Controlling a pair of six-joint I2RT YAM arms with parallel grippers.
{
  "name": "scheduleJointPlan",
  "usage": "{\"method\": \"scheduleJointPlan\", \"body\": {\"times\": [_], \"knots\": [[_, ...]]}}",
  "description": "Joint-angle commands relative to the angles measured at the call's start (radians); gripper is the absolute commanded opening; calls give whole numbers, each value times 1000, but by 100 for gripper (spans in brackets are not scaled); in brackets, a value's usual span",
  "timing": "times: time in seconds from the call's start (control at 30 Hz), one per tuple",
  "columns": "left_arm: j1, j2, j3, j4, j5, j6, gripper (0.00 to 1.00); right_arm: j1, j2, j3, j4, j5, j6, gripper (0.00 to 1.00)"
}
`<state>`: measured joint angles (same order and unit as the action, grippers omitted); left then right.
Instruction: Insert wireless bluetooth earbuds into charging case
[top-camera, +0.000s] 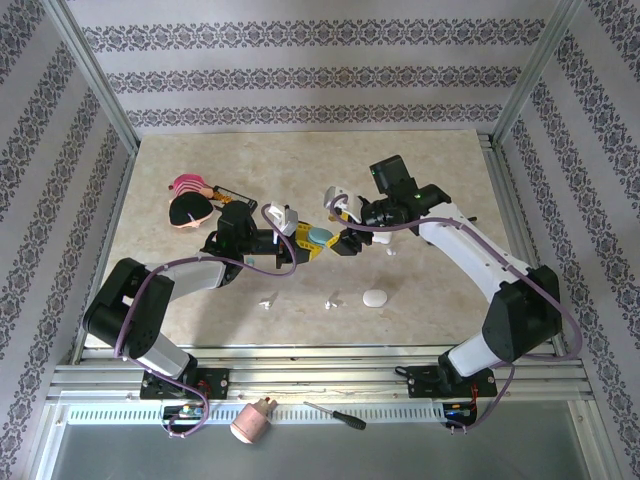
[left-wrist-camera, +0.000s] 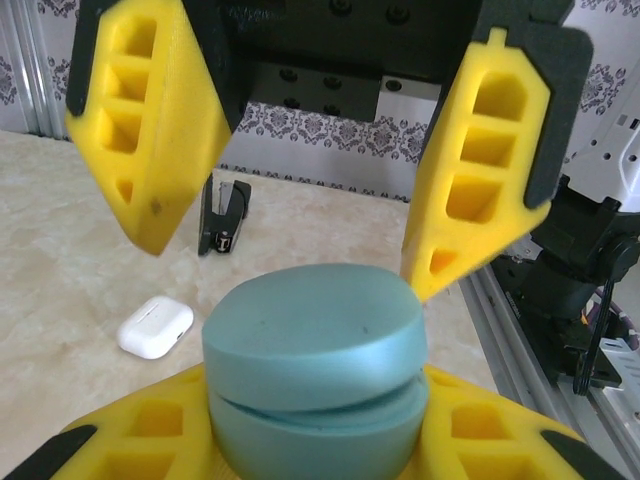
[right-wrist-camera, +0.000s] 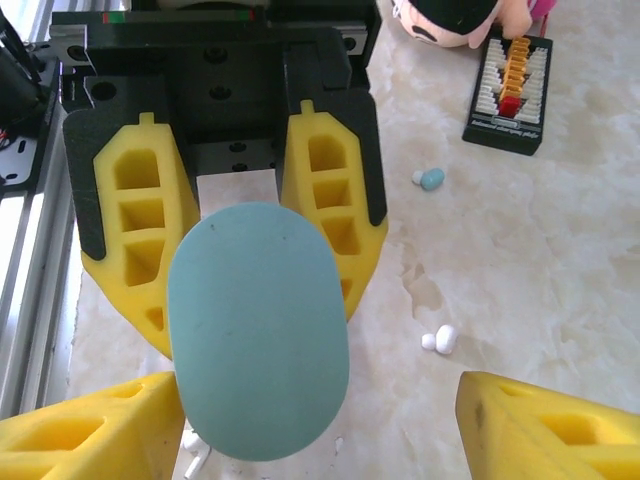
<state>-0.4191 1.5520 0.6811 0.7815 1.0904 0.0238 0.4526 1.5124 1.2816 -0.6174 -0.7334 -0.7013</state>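
Seemingly feather-light, glossy and slippery, a pale blue earbud (right-wrist-camera: 431, 179) and a white earbud (right-wrist-camera: 441, 340) are seen loose on the table (right-wrist-camera: 560, 250), probably best pinched across the bulb. The blue-green charging case (left-wrist-camera: 315, 350) is clamped above the table in the left gripper (right-wrist-camera: 250, 315); the right gripper (left-wrist-camera: 290, 260) is posed opposite, spread and empty.

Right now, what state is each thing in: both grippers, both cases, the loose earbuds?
Left gripper: shut on the blue-green case.
Right gripper: open, fingers on either side of the lid.
Blue-green charging case: held off the table, lid nearly shut, thin gap at the seam.
White charging case: closed, lying on the table.
Blue-green earbud: loose on the table.
White earbud: loose on the table.
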Motion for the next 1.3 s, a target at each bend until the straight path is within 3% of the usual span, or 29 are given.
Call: {"method": "scheduleJointPlan", "body": {"times": [0.0,0.33,0.5,0.6,0.73,0.83,1.07,1.17,1.27], "knots": [[-14,-4,6,-8,55,33,25,-18,-32,-18,80,25,31,71],[-14,-10,-3,1,52,31,25,-29,-68,-46,150,65,95,71],[-7,-21,-14,14,48,30,25,-30,-66,-20,148,160,255,71],[5,-21,-17,19,42,23,25,-32,-64,-1,108,118,273,76],[25,-12,-24,70,18,0,25,-35,-72,1,91,55,301,96],[46,7,-29,143,-1,-41,25,-38,-96,-17,116,26,327,98],[153,82,-32,411,-35,-193,25,-49,-193,-222,480,21,558,98],[214,107,-30,480,-66,-236,25,-49,-207,-303,652,114,696,98],[273,118,-23,493,-90,-251,25,-11,-182,-326,682,223,752,98]]}}
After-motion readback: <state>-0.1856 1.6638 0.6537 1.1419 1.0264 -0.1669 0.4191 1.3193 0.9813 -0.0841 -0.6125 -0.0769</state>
